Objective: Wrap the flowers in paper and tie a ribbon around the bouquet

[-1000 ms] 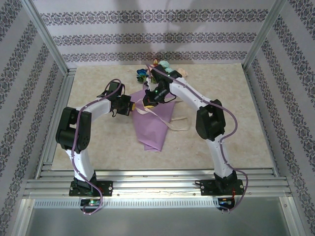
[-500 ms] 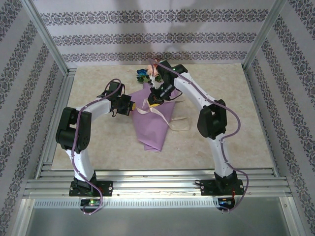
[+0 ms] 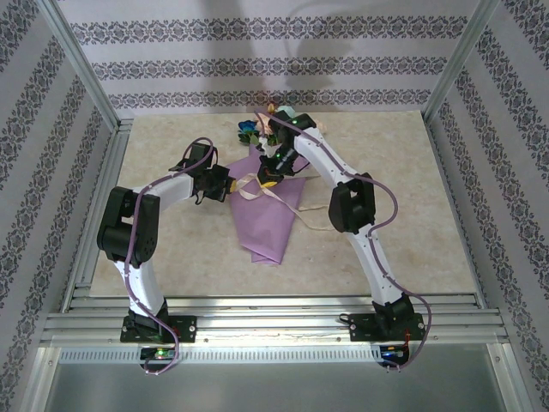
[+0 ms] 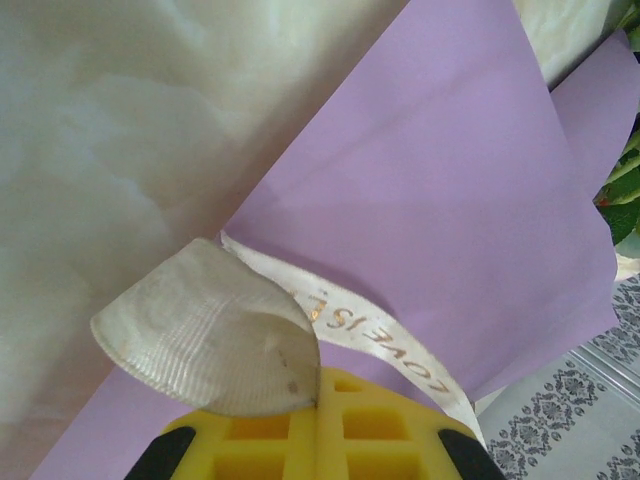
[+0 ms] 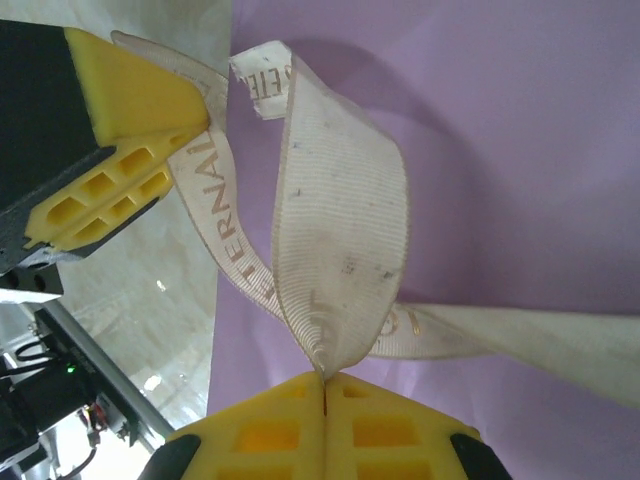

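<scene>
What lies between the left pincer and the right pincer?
In the right wrist view, the ribbon curves from the left pincer to the right pincer, over the lilac paper.

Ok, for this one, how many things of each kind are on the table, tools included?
flowers: 1 bunch
paper: 1
ribbon: 1
tools: 2, left tool and right tool, each shut on the ribbon
Total: 5

Left arm [image 3: 167, 189], right arm [image 3: 326, 163] bent inward; left jaws, right jaws each clamped on ribbon [image 5: 340, 230].
</scene>
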### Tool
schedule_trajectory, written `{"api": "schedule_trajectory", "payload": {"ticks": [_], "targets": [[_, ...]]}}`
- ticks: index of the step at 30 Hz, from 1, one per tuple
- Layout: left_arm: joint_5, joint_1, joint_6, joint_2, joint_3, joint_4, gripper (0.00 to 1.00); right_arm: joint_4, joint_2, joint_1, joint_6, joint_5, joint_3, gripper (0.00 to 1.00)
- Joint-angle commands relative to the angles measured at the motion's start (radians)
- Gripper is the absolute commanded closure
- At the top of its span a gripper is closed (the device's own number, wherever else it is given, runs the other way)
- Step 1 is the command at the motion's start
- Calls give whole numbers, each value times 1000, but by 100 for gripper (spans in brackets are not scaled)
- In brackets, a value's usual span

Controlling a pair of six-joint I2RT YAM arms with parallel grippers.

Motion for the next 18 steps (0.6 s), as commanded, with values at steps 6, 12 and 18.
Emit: {"api": "schedule_trajectory", "payload": {"ticks": [6,12,18], "targets": [[-8,-2,76,40,48,8,100,24,37,21,14,93,39,85],[-2,-3,78,48,51,0,100,152,-117,32,55,238,-87,61],[-4,-2,66,36,40,4,100,312,-184,39,191,302,-176,60]]}}
